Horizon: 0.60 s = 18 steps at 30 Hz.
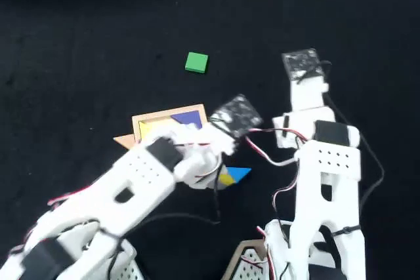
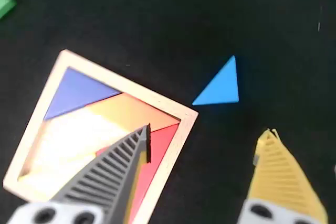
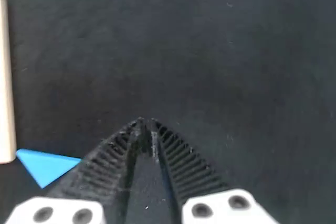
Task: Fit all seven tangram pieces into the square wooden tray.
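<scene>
my left gripper point(image 2: 208, 129) hangs spread and empty, its grey finger point(image 2: 113, 174) over the wooden tray point(image 2: 131, 88), its yellow finger point(image 2: 278, 177) outside the rim. the tray, near the middle of the surface, holds a violet triangle point(image 2: 73, 93) with orange, red and pale yellow pieces. a light blue triangle point(image 2: 220, 85) lies near the tray's corner. a green square point(image 1: 196, 62) sits well apart, toward the far edge. my right gripper point(image 3: 145, 125) is clenched on nothing.
</scene>
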Motion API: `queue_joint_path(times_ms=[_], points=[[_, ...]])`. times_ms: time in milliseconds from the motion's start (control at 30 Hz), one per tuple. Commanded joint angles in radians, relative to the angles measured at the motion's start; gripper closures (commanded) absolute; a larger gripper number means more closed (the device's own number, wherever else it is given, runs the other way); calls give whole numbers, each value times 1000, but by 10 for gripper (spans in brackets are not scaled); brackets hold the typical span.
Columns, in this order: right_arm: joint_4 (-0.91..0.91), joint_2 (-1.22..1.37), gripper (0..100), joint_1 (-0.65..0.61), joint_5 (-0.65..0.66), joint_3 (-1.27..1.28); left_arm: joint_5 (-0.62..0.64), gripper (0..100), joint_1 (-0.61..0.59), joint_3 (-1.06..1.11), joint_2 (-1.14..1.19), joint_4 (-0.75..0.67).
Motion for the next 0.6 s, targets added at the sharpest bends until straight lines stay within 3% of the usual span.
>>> queue_joint_path(times_ms=[0,200,433,567], points=[[-58,-21,988,46,-38,15,-193,679,54,-168,183,6],[-167,107,988,178,-55,-5,-545,682,101,-325,367,121],[-180,403,988,267,-58,-188,-598,682,97,-467,534,118],[-173,513,988,342,-126,-288,-583,682,101,-522,638,80]])
